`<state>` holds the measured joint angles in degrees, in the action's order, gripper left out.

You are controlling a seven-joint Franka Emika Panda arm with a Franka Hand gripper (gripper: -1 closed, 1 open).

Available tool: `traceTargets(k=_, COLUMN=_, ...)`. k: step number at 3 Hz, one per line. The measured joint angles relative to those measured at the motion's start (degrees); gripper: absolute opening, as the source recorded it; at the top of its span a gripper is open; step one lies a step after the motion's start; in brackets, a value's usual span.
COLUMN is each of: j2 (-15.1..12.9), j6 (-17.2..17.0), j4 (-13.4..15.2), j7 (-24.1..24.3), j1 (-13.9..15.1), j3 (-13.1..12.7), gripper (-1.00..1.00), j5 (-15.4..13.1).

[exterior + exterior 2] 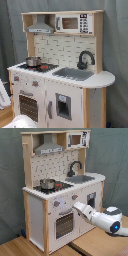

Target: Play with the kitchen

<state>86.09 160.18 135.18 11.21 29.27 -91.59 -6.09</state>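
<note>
- One kitchen [60,75] stands in both exterior views — a tall white and light-wood toy unit against a grey curtain backdrop [112,153].
- One arm [102,218], white with a blue-lit joint, reaches in from the second exterior view's right toward the kitchen's front panel; in the first exterior view only a white rounded part [22,122] shows at the bottom edge.
- One gripper [76,206] sits close to the front, near the top of the oven door and below the knobs; I cannot tell whether the claw is released or clenched, or whether it touches the panel.
- One oven door [64,224] with a dark gridded window, on the lower front.
- One small metal pot [33,61] on the one black hob [42,66].
- One grey sink [74,73] beside the hob, with one black curved faucet [85,58] behind it.
- One grey hood [40,27] above the hob, and one microwave [74,23] beside it on the top shelf.
- Two knobs [56,204] are visible on the front in the second exterior view — one near the oven's corner, another [74,197] further toward the second exterior view's right.
- One cupboard door with a small dark window [63,106] under the sink.
</note>
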Motion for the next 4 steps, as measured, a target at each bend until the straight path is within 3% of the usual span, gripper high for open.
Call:
traceTargets(k=2, j2=0.58, j6=-1.82, j4=2.89, j7=10.57, j1=-3.72, j3=-0.42, gripper=-1.0, j5=-0.3)
traceTargets(k=4, j2=0.67, j6=-1.63, j4=4.74, j7=22.52, j1=-4.54, j3=-1.5, gripper=-1.0, j5=-3.33)
